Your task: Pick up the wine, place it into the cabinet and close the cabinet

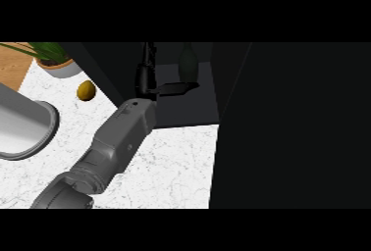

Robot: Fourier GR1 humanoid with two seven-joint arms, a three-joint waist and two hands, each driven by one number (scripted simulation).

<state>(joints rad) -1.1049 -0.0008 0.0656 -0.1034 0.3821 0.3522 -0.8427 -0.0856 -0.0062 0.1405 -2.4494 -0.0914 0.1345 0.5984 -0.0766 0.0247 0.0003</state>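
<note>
Black and matte, the one hand (150, 78) in sight reaches up into the dark cabinet (185, 105) at the far edge of the table (170, 166). It looks like the left one, though I can't be sure. Its fingers point up and away into the opening, with the thumb jutting out sideways toward the right. Against so much shadow I cannot tell whether the fingers are spread or curled, or whether they touch anything.

Just beside the thumb, deeper inside the cabinet, stands a slim dark green bottle, the wine (188, 61). It is upright, tapering to a narrow neck, and it barely separates from the gloom around it. Whether the hand meets it is unclear.

Behind the hand runs a smooth grey forearm (119, 142), rounded and jointed, slanting down to the table's near edge. The table is white stone with fine grey veining. A tall flat black panel (290, 127) covers the whole right side, most likely the cabinet's open door.

Toward the far left corner lies a small oval yellow fruit (86, 90), perhaps a lemon. Beyond it sits a pale round pot with green leaves (56, 61). A wide brushed-metal cylinder (22, 127) with a rolled rim stands at the left edge.
</note>
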